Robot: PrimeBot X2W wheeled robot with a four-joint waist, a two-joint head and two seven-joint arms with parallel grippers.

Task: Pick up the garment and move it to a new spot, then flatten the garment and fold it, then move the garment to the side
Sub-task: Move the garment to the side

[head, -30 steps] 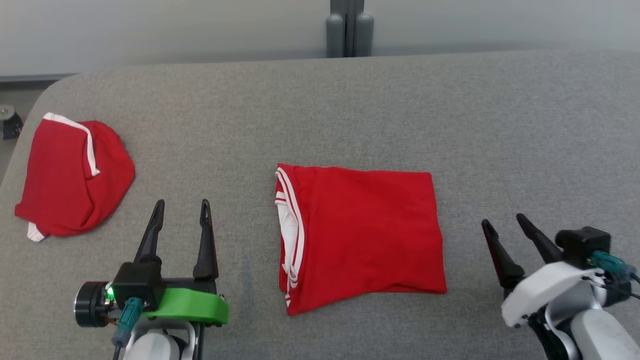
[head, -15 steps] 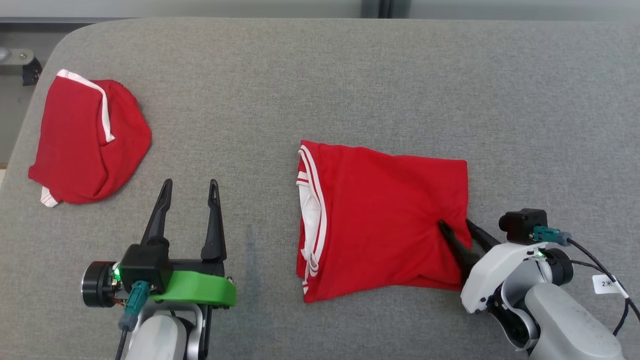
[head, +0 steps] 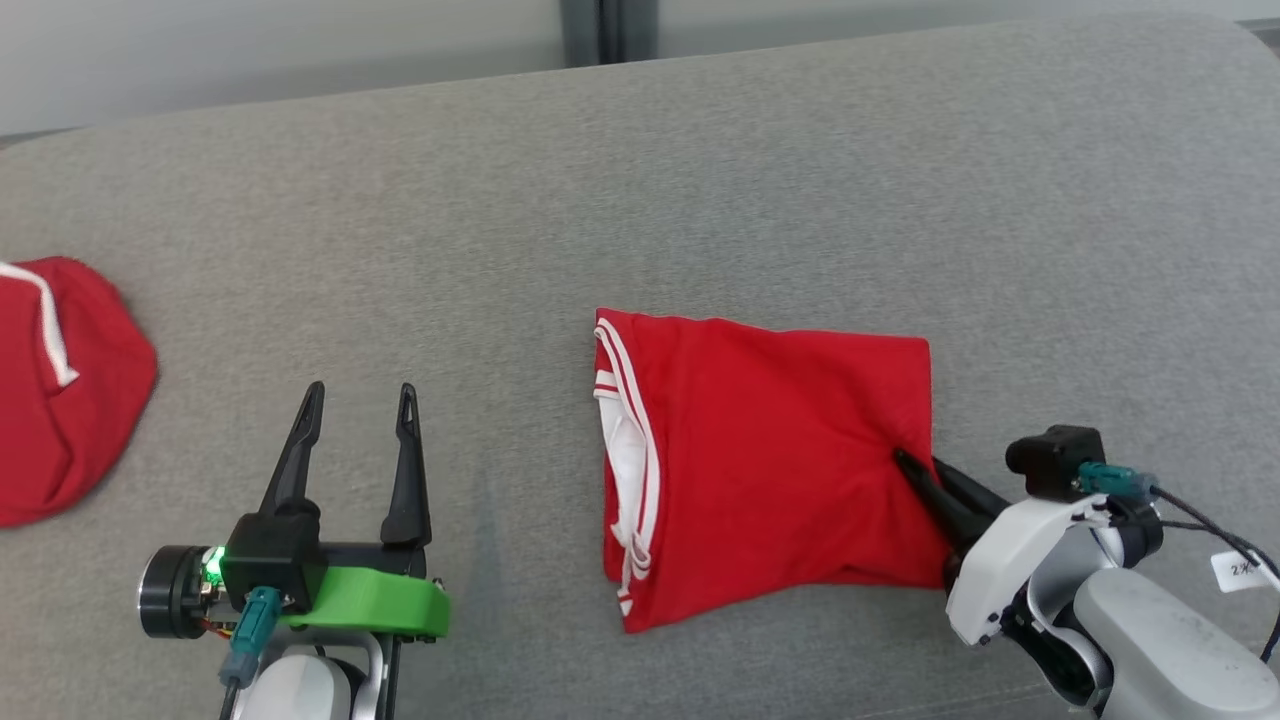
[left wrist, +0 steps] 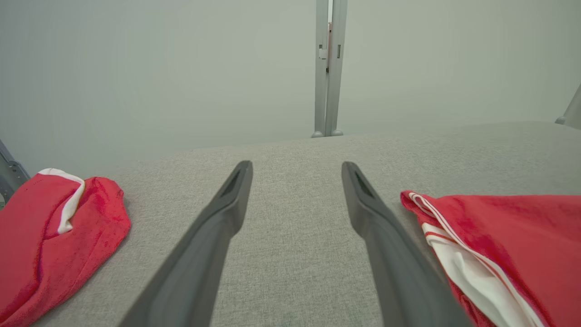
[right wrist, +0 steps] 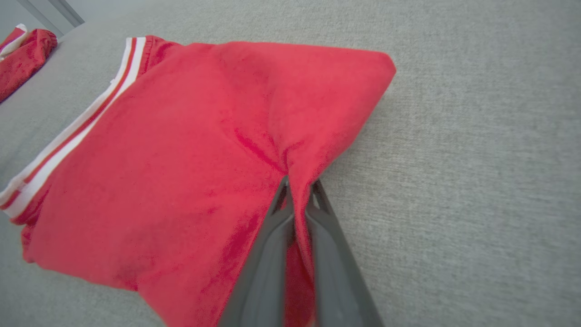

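As the shirt [head: 770, 460] looks soft and floppy, the right gripper [head: 903, 460] pinches its side edge shut. The left gripper [head: 362, 390] gapes, empty.

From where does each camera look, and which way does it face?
Head view: on the head, facing forward and down at the grey surface; left gripper open, right gripper shut on the folded garment.
Left wrist view: on the left wrist, low, along its open fingers toward the wall.
Right wrist view: on the right wrist, along its fingers pinching the garment's edge.
Shared: all three also show the other garment.
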